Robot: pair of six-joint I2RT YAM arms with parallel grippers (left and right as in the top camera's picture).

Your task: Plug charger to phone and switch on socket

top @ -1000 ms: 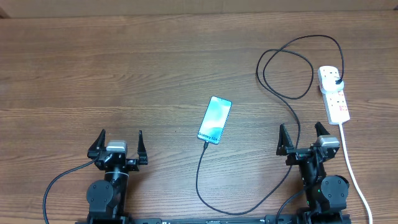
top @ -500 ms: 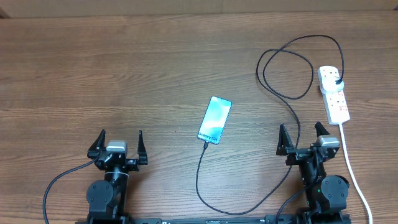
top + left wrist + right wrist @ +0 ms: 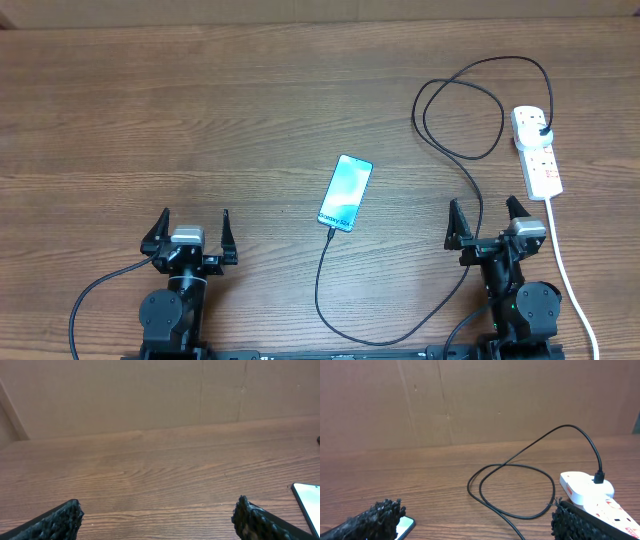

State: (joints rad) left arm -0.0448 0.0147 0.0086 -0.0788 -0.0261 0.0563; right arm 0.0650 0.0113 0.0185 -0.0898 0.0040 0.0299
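Observation:
The phone [image 3: 346,192] lies screen-up at the table's middle, light blue screen lit. The black charger cable [image 3: 460,150] loops from its plug [image 3: 543,130] in the white socket strip [image 3: 537,150] at the right, runs down past my right arm, curls along the front edge, and its tip [image 3: 330,233] meets the phone's near end. My left gripper [image 3: 189,233] is open and empty at the front left. My right gripper [image 3: 488,224] is open and empty at the front right, near the strip. The right wrist view shows the cable loop [image 3: 515,490], the strip [image 3: 587,491] and the phone's corner [image 3: 404,526].
The strip's white cord [image 3: 566,270] runs down the right side past my right arm. A cardboard wall [image 3: 480,400] stands behind the table's far edge. The left wrist view shows bare wood and the phone's corner [image 3: 309,500].

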